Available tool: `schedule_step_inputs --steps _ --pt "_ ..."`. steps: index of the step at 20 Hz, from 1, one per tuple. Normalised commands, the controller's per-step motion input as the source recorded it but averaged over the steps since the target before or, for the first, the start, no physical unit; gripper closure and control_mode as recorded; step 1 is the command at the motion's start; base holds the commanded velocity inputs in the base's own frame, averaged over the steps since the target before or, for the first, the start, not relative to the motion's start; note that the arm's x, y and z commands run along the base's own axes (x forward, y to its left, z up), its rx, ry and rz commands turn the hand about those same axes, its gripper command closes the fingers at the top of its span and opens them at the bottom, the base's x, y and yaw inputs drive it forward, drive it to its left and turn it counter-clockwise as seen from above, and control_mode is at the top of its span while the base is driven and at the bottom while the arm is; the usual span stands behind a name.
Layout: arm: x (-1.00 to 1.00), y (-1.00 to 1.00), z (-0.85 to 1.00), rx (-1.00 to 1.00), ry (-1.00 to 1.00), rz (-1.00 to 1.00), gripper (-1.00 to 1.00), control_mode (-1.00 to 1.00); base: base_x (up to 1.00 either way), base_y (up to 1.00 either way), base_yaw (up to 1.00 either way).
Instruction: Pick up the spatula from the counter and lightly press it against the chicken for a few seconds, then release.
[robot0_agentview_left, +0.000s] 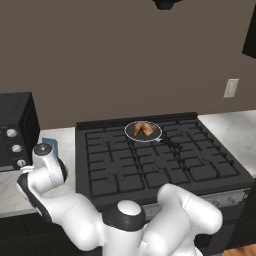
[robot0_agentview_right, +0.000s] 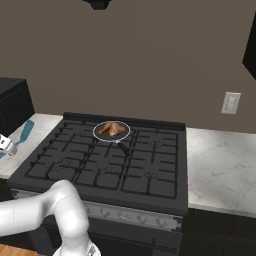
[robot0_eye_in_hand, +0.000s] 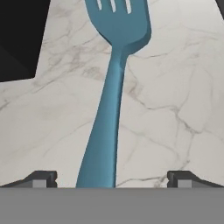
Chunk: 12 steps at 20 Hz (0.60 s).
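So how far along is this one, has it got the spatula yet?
Nothing is finished yet. The spatula lies flat on the counter, its handle lined up inside the open gripper, so the grasp is in hand. Left to do: close, lift, carry to the chicken in the pan, press lightly, release.

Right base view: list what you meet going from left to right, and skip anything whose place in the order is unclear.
spatula → chicken in its pan → wall outlet
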Motion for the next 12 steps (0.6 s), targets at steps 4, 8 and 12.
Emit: schedule_step_inputs --steps 4,8,12 --pt "0.12 0.12 -0.18 0.00 0.00 -0.02 -1.00 -1.00 0.00 0.00 0.00" --pt "0.11 0.10 -0.15 0.00 0.00 -0.02 -1.00 -1.00 0.00 0.00 0.00" --pt "0.10 0.13 -0.16 0.00 0.00 -0.02 -1.00 -1.00 0.00 0.00 0.00"
